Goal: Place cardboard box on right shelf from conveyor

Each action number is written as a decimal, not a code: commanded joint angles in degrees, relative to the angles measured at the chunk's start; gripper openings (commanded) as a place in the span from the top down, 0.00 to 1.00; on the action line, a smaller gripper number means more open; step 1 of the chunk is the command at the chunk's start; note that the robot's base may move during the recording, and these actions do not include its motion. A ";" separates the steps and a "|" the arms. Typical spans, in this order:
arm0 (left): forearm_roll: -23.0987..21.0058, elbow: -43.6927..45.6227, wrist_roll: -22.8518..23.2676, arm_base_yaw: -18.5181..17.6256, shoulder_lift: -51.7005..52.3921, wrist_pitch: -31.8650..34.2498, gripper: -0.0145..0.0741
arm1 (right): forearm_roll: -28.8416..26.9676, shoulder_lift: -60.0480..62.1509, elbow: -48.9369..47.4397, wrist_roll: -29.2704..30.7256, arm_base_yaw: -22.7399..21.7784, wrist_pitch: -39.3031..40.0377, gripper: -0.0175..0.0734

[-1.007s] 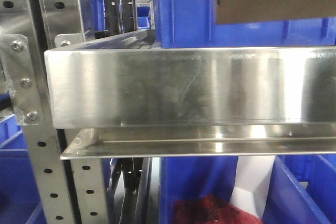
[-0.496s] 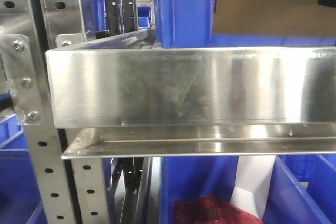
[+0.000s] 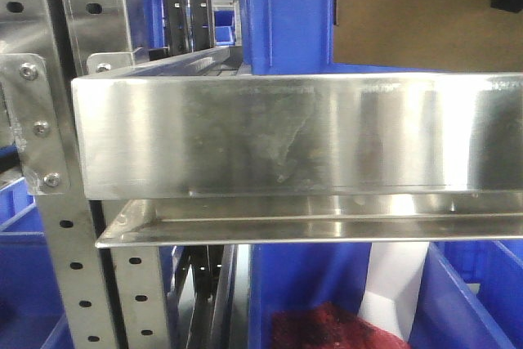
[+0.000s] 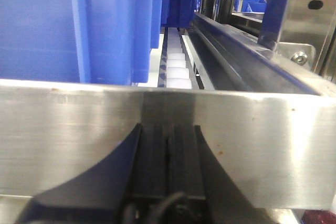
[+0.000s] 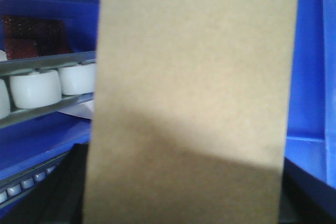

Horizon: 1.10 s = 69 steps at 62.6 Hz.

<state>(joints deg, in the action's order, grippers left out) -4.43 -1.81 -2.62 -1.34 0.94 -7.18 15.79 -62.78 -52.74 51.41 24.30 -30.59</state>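
Note:
The tan cardboard box (image 3: 417, 10) hangs at the top right of the front view, its lower edge just above the steel lip of the right shelf (image 3: 286, 132). In the right wrist view the cardboard box (image 5: 191, 93) fills the middle. My right gripper (image 5: 184, 187) is shut on it, with black fingers (image 5: 63, 187) showing at both lower sides. My left gripper (image 4: 168, 145) is shut and holds nothing, close in front of the right shelf lip (image 4: 79, 135). The conveyor is out of view.
Tall blue bins (image 3: 286, 14) stand on the shelf just left of the box and fill the upper left of the left wrist view (image 4: 68, 24). White rollers (image 4: 176, 69) run along the shelf floor. A perforated upright (image 3: 73, 267) stands at the left. Below, a blue bin holds red material (image 3: 327, 328).
The cardboard box has come down in the front view, its lower edge dropping to just above the shelf lip. The shelf and bins have not moved.

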 commanded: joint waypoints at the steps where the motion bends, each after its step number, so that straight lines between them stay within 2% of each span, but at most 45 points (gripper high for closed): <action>1: -0.34 -0.47 -0.01 -0.09 0.60 5.29 0.97 | -0.57 1.01 -0.53 -0.29 0.21 3.60 0.16; 27: -0.34 -0.47 -0.01 -0.09 0.60 5.29 0.97 | -12.25 3.78 1.80 -0.30 0.21 2.99 0.16; 40: -0.34 -0.47 -0.01 -0.09 0.60 5.29 0.97 | -15.79 7.67 1.80 -0.30 0.21 1.96 0.16; 59: -0.34 -0.47 -0.01 -0.09 0.60 5.29 0.97 | -16.48 10.92 1.80 -0.30 0.21 -0.72 0.16; 69: -0.34 -0.47 -0.01 -0.09 0.60 5.29 0.97 | -20.28 12.67 1.80 -0.30 0.21 -2.17 0.16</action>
<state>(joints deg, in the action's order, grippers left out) -4.43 -1.81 -2.62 -1.34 0.94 -7.18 -2.01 -51.84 -49.43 51.19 24.44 -35.72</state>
